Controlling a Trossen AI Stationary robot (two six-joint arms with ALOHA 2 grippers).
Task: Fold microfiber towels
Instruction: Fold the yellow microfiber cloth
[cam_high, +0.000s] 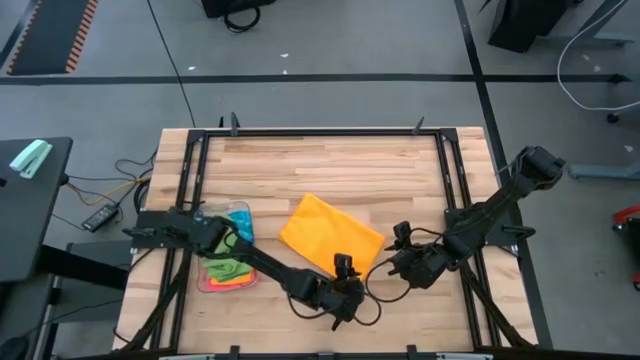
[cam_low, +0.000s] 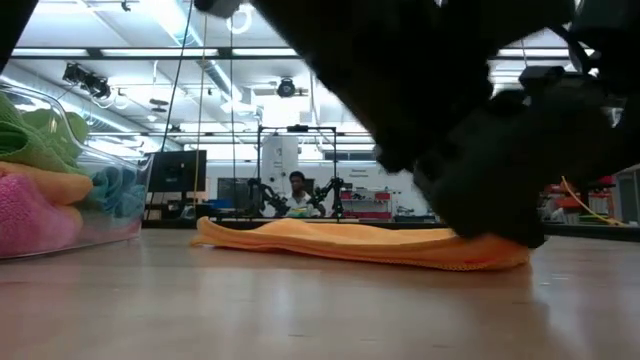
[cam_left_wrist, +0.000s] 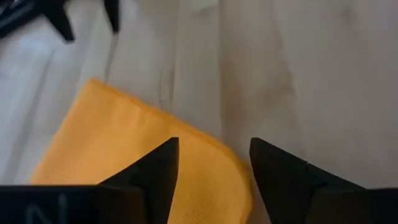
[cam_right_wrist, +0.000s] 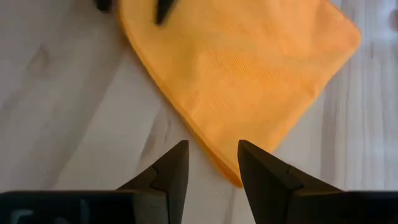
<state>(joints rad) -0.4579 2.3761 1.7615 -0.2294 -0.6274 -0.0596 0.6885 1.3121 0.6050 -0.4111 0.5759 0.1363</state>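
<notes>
At mid-table lies our orange towel (cam_high: 330, 236), folded, long axis running diagonally. We see both grippers parted and empty at its near corner: left gripper (cam_high: 343, 296) slightly nearer, right gripper (cam_high: 404, 262) just beside.

One orange towel (cam_high: 331, 236) lies spread on the one wooden desk (cam_high: 330, 160). One clear plastic tray (cam_high: 241, 214) sits by the desk's left side, and the low view shows four more bunched towels in it: one green (cam_low: 35, 140), one orange (cam_low: 45, 184), one pink (cam_low: 30, 220) and one blue (cam_low: 118, 190). Two dark arms reach over the desk, each ending in one claw: the left claw (cam_high: 338, 300) and the right claw (cam_high: 398, 262). One person (cam_low: 297, 193) shows in the room behind.
</notes>
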